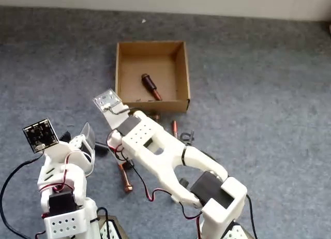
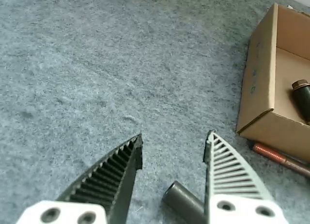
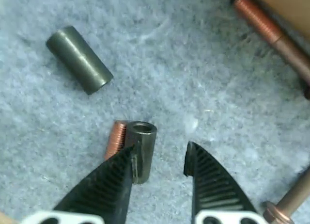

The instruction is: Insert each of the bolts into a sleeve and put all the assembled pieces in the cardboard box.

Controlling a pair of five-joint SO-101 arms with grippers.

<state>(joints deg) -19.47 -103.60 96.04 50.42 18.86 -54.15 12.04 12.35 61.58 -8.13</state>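
We find the right tool point(image 3: 160, 146) spread apart, one finger touching a short dark metal sleeve point(image 3: 145, 145) — the left tool point(image 2: 175, 136), likewise apart, near the brown cardboard box point(image 2: 256, 88).

1 assembled piece point(image 1: 150, 87) in box point(image 1: 152, 105); bolts point(image 1: 175, 128) & sleeves point(image 3: 80, 59) on carpet point(image 1: 258, 94) before it.

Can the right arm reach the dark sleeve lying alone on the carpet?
Probably yes: the lone sleeve lies uncovered on the carpet and the right gripper is open, though a second sleeve sits at one finger.

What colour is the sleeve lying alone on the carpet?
Dark grey sleeve; right wrist view.
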